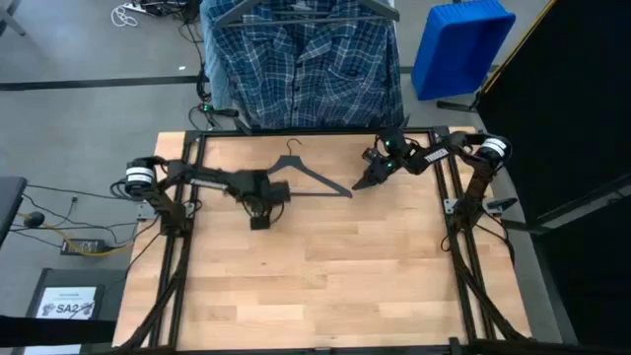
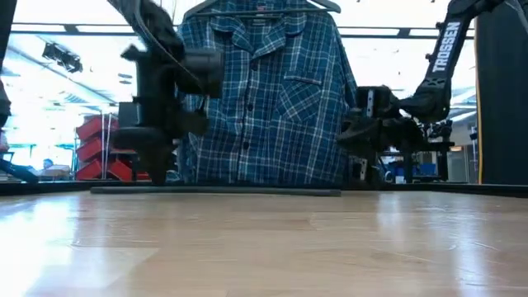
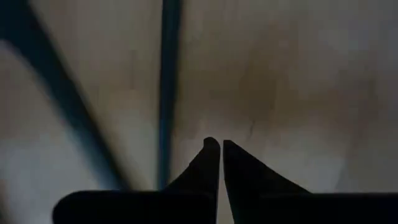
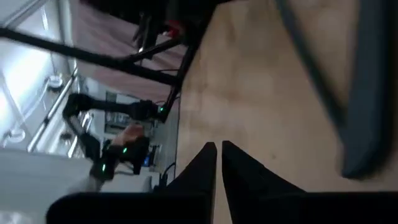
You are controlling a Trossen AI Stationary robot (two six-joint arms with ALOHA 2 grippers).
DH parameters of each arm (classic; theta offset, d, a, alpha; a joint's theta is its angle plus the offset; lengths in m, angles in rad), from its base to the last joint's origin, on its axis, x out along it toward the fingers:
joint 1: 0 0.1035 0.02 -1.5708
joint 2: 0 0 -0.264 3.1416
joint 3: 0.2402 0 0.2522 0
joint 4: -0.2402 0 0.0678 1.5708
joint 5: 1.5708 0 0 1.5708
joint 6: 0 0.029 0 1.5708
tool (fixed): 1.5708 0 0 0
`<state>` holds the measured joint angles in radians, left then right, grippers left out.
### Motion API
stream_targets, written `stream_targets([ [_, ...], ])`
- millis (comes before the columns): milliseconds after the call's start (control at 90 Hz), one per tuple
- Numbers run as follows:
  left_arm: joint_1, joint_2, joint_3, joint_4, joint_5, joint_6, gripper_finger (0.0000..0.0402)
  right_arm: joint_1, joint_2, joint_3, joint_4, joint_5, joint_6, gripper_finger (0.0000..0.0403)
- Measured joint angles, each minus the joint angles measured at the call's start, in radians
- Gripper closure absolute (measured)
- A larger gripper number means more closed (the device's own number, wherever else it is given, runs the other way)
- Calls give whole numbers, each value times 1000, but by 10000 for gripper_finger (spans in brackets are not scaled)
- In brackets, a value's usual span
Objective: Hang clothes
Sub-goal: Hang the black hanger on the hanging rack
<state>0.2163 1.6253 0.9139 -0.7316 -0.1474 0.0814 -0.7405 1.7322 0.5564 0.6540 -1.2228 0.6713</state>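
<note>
Over the hanger [image 1: 301,177], both arms angle inward, claws closed.

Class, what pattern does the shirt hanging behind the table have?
Blue plaid shirt, clearest in the low view.

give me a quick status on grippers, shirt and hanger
Left gripper shut, empty, by hanger. Right gripper shut at hanger's end. Plaid shirt hung behind table. Nothing in the way.
</note>
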Motion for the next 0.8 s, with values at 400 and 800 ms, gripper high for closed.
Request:
stream_targets([
  [400, 151, -134, -41, 33, 89, 100, 324, -3, -553, -207, -37, 329, -71, 403],
  [800, 288, -124, -139, 60, 188, 147, 295, 75, -845, -366, -55, 445, -25, 387],
])
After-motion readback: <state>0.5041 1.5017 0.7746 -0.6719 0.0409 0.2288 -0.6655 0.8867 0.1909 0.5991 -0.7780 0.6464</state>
